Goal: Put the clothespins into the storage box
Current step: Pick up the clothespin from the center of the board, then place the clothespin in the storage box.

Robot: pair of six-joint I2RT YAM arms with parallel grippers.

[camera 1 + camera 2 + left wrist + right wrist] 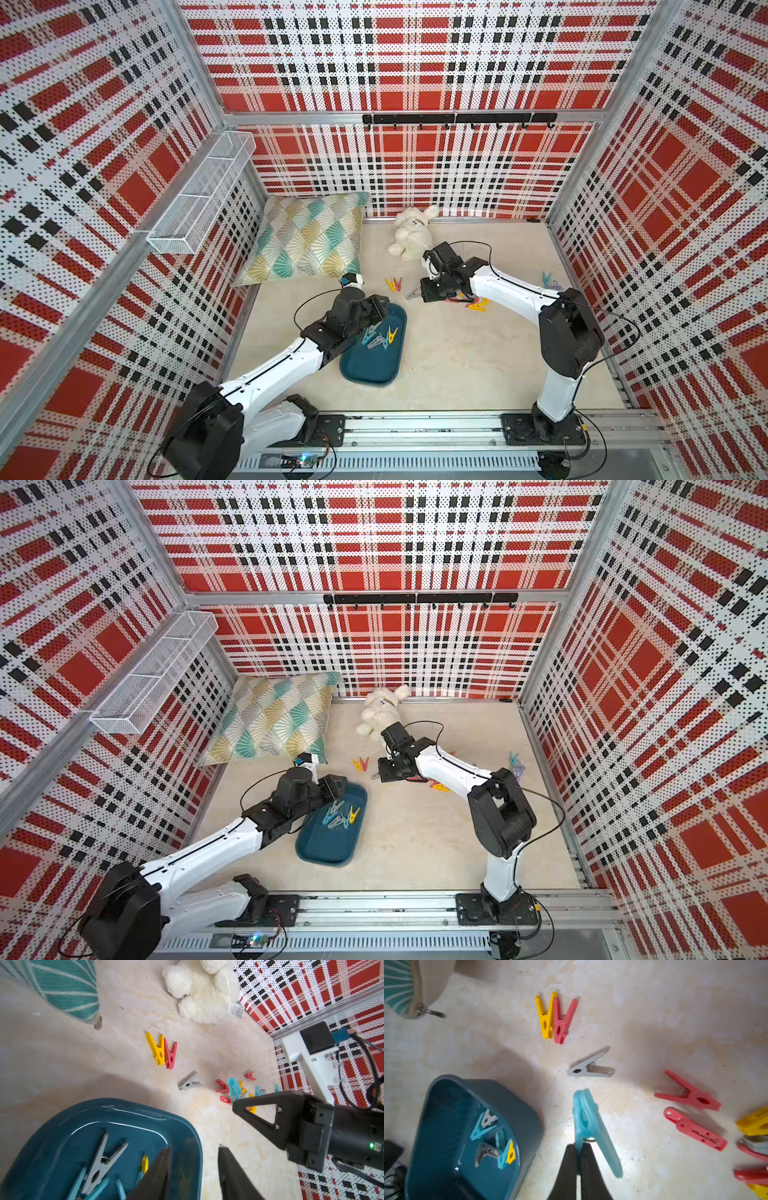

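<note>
The dark teal storage box (365, 370) lies on the floor with several clothespins (380, 336) in it, light blue, grey and yellow. My left gripper (194, 1150) hangs over the box's far rim (187, 1126), open, with nothing between its fingers. My right gripper (578, 1147) is shut on a light blue clothespin (588, 1124), just above the floor to the right of the box. On the floor lie a yellow and red pair (394, 284), a grey clothespin (588, 1069), and a mixed pile (476, 304) under my right arm.
A patterned pillow (307, 237) leans at the back left and a white plush toy (411, 235) lies at the back. More clothespins (548, 279) lie by the right wall. A white wire basket (199, 195) hangs on the left wall.
</note>
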